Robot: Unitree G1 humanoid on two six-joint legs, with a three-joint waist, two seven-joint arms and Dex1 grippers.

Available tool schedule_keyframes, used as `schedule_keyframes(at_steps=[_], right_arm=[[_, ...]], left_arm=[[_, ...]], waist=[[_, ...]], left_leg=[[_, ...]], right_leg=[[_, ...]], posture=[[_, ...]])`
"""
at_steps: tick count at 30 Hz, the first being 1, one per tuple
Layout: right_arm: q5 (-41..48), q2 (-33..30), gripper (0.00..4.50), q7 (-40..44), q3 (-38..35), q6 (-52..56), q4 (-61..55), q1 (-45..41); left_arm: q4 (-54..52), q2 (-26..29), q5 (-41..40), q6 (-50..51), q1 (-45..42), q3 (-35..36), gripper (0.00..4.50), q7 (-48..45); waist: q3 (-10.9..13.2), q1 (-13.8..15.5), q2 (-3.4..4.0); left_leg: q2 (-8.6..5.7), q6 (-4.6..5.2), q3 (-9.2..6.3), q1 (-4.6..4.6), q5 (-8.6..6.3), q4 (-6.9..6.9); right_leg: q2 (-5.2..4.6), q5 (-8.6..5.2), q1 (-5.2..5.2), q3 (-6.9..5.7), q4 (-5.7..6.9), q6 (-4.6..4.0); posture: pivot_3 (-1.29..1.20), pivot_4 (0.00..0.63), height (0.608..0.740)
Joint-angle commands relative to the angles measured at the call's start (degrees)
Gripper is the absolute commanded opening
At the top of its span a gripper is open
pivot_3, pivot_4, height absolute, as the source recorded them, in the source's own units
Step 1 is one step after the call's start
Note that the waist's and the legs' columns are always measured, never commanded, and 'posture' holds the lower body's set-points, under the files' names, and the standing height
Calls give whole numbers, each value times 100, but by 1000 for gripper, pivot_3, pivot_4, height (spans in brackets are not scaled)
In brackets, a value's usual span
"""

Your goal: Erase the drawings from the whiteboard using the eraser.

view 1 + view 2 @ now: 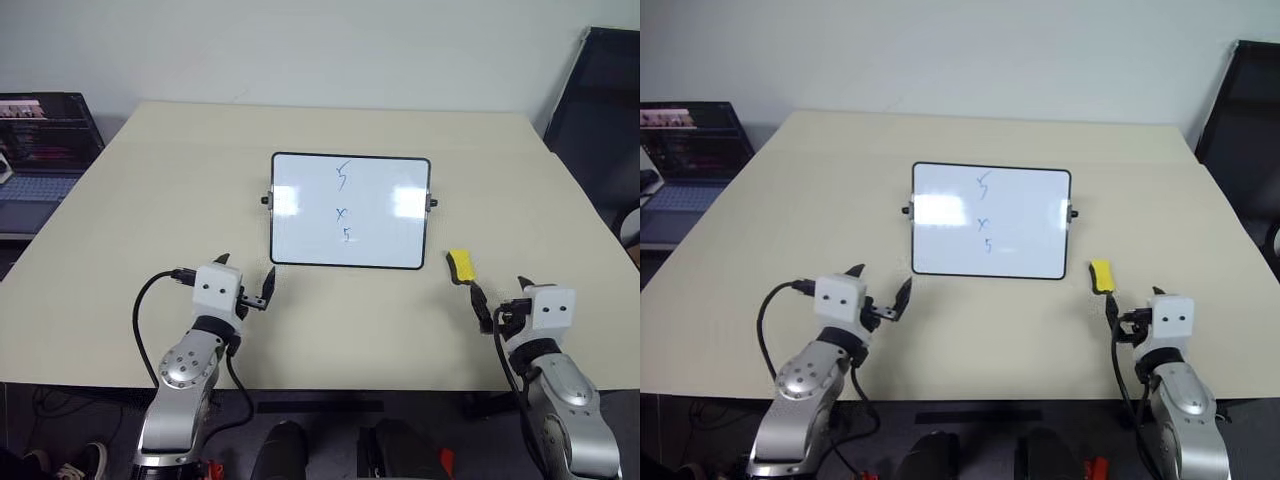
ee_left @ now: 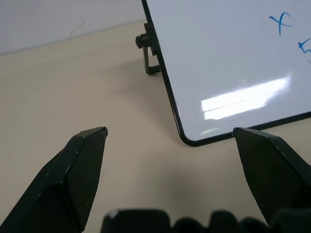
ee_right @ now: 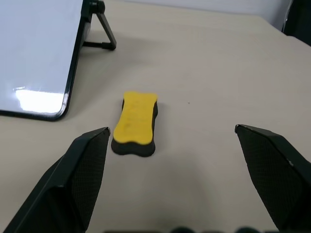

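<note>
from the head views, the whiteboard [image 1: 300, 205] stands propped up in the middle of the table [image 1: 150, 200]. the drawings [image 1: 343, 205] sit in a column on it, all still there. the eraser [image 1: 460, 265] lies flat on the table just beside the board's near right corner. the left gripper [image 1: 245, 285] hangs near the board's near left corner, wide open and holding nothing. the right gripper [image 1: 497, 300] hangs just on the near side of the eraser, also wide open and empty.

in the left wrist view, the board's corner sits between the two fingers [image 2: 73, 179], not touching them.

in the right wrist view, the eraser [image 3: 136, 124] lies ahead, closer to one finger [image 3: 80, 179] than the other. to grab it well, i think the right gripper should slide sideways until the eraser is in the middle, go low and forward, then squeeze its long sides. it should keep away from the board's stand [image 3: 104, 31].
</note>
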Motion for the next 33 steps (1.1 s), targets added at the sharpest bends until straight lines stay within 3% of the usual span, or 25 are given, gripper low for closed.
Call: schedule_keyframes(at_steps=[1,6,10,18,27,33], right_arm=[[-8,-84,4471,-38,-93,44,-289,-17],[-44,-67,4471,-45,68,342,-747,181],[85,93,4471,-223,99,889,-1207,168],[330,261,4471,-289,415,1470,-1691,-243],[657,-3,4471,-525,-125,2762,-2089,-1045],[1069,-386,4471,-360,-451,3751,-1672,-1800]], left_arm=[[-67,22,28,-140,-35,-87,4500,-85],[-86,85,-1,-164,57,-29,4500,-154],[-129,459,-369,-281,74,70,4500,-823],[298,1297,-1207,-396,-819,489,4500,-2018],[1434,1524,-1699,-124,-2872,-540,4500,-3951],[1636,1597,-1807,24,-3340,-905,4500,-4802]], waist=[[0,0,0],[0,0,1],[2,-12,3],[5,1,7],[7,0,5],[10,-80,9]], left_leg=[[0,0,1,0,0,1],[0,0,0,0,0,-2],[6,-1,0,1,0,-6],[2,-1,-1,0,-1,-4],[-14,-1,1,-25,-1,0],[-9,0,9,-29,-1,-4]], right_leg=[[0,-3,0,1,0,-6],[0,-6,0,0,-1,-8],[2,-6,-4,-1,1,-9],[-2,-12,-4,-3,-1,-20],[13,12,-15,-17,-8,35],[25,11,-34,-12,3,32]], posture=[[0,150,740],[0,150,740],[0,150,740],[0,150,740],[0,150,740],[0,150,740]])
